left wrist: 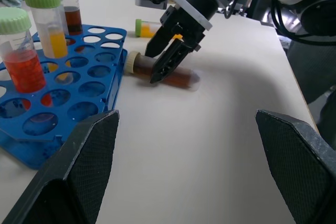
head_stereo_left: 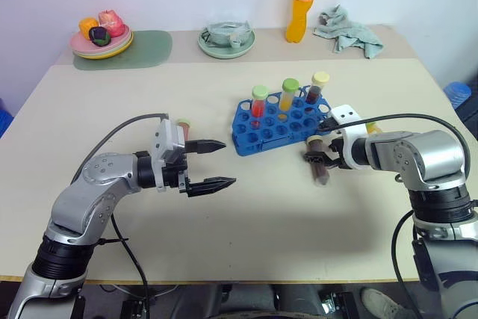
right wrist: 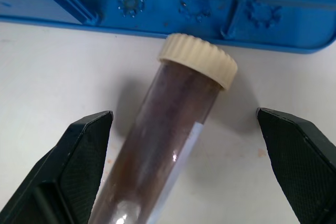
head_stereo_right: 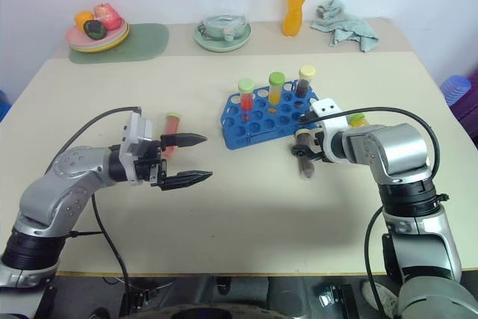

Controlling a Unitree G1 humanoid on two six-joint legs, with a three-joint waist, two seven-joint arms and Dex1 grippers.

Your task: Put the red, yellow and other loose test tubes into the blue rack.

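Lying beside the blue rack [right wrist: 157, 9], the brown tube [right wrist: 163, 145] sits between the right hand's [right wrist: 184, 171] spread, unclenched fingers.

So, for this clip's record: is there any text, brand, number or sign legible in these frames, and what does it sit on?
No text can be read.
Orange drink bottle: it has a label band, but the print is too small to read.
Blue rack: moulded rosette marks on its side wall, no letters or numbers.
Standing tubes in the rack and the brown tube lying on the table: no markings legible.
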